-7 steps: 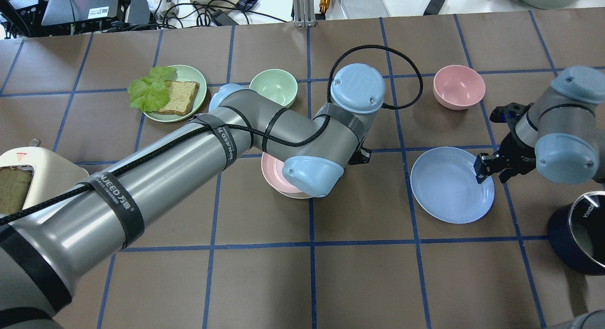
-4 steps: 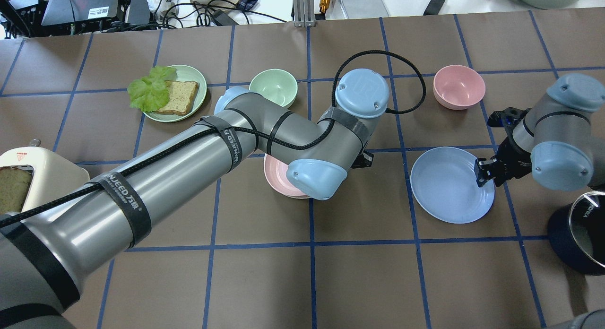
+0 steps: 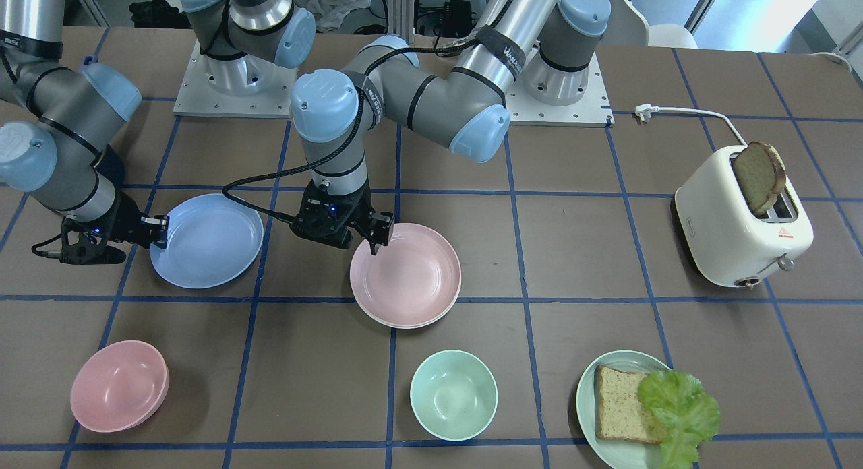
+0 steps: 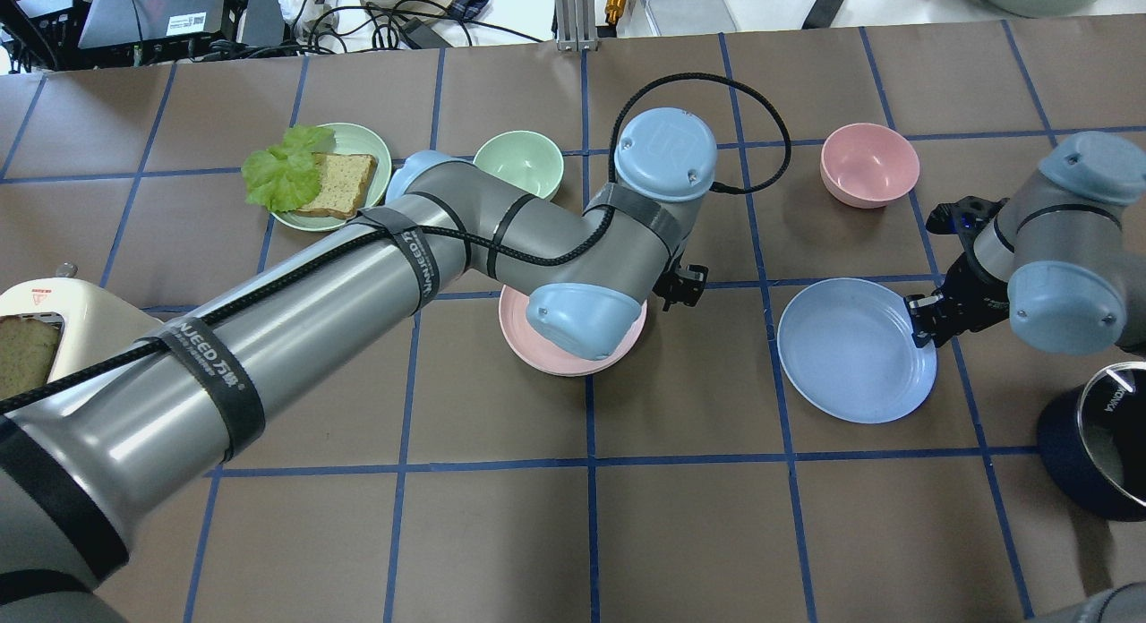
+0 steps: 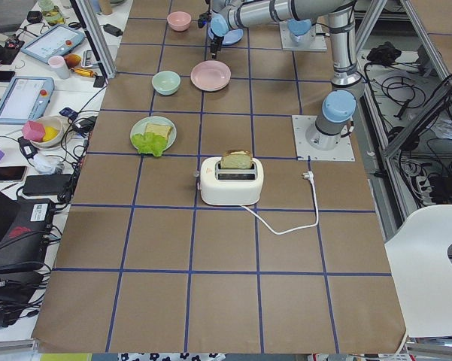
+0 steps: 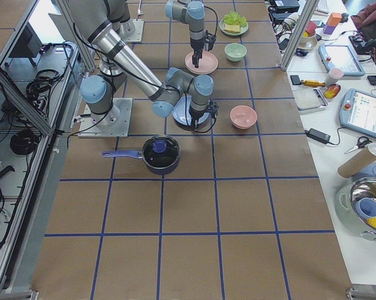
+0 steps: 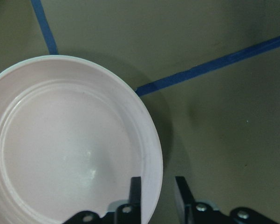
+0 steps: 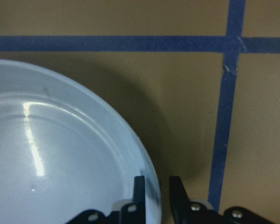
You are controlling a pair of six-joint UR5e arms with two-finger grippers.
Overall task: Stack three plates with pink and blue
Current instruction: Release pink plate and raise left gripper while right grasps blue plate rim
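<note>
- Well above the rim of the pale pink round plastic plate point(image 3: 406, 275), the left gripper point(image 7: 157, 182) stands with fingers spread, a gap beside the outer one.
- We find that pink plate lying on the cream-white round plastic plate point(image 3: 394, 325), midway along the brown table point(image 4: 716, 533).
- The right gripper point(image 8: 157, 182) sits astride the rim of the light blue round plastic plate point(image 4: 850, 350); we cannot tell whether it pinches.
- That blue plate lies flat on the table, well apart from the stack.
</note>
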